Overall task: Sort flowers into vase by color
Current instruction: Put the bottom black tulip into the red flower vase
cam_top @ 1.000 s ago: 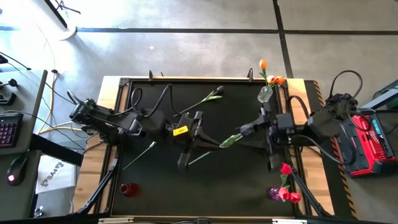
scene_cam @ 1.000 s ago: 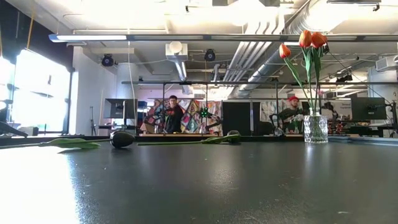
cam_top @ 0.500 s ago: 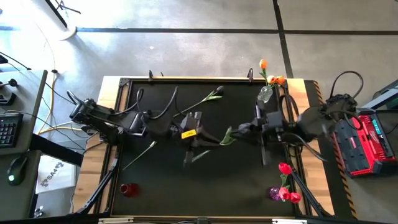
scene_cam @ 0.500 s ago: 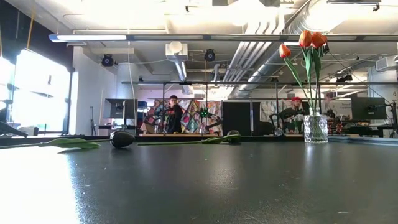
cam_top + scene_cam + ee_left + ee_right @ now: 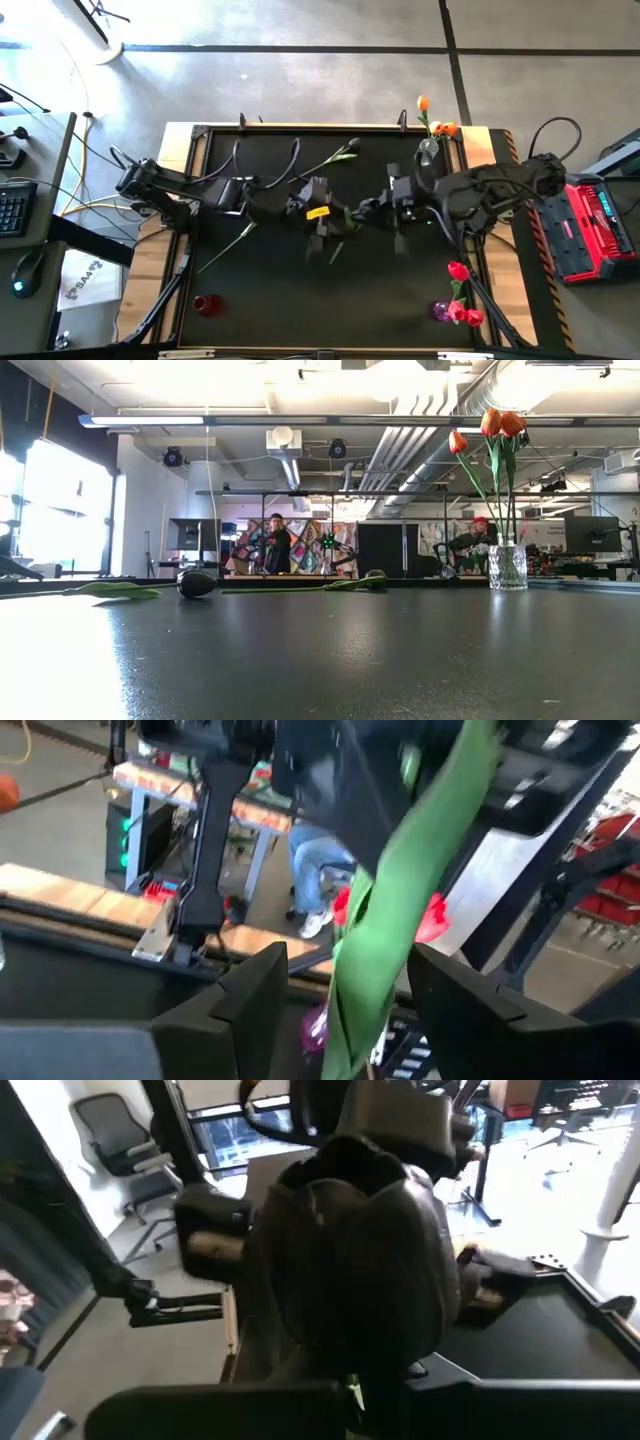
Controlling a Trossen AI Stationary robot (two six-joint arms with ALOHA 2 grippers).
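A dark-headed flower (image 5: 350,1270) hangs above the middle of the table between my two grippers. My right gripper (image 5: 368,211) is shut on it. My left gripper (image 5: 330,228) is open, its fingers on either side of the flower's green leaf (image 5: 400,920); whether they touch it I cannot tell. A clear vase (image 5: 428,150) with orange flowers stands at the far right. A purple vase (image 5: 441,311) with red flowers stands at the near right. Another dark flower (image 5: 335,157) lies on its side at the far middle. My right gripper pinches the dark flower between its two fingers on the stem just under the head (image 5: 352,1388). The fingers reach in level from the table's right. The head stands up right in front of the wrist camera, and the flower is clear of the table.
A loose green stem (image 5: 226,245) lies on the left part of the table and a small red vase (image 5: 207,304) stands at the near left. The low view shows the clear vase (image 5: 507,566) and a dark flower head (image 5: 197,583) lying on the table. People sit in the room behind.
My right gripper has gone toward the table's left, up to my left gripper, and has carried the dark flower along. My left gripper has drifted a little toward the right. The flower's stem and leaf have swung with them, staying clear of the table.
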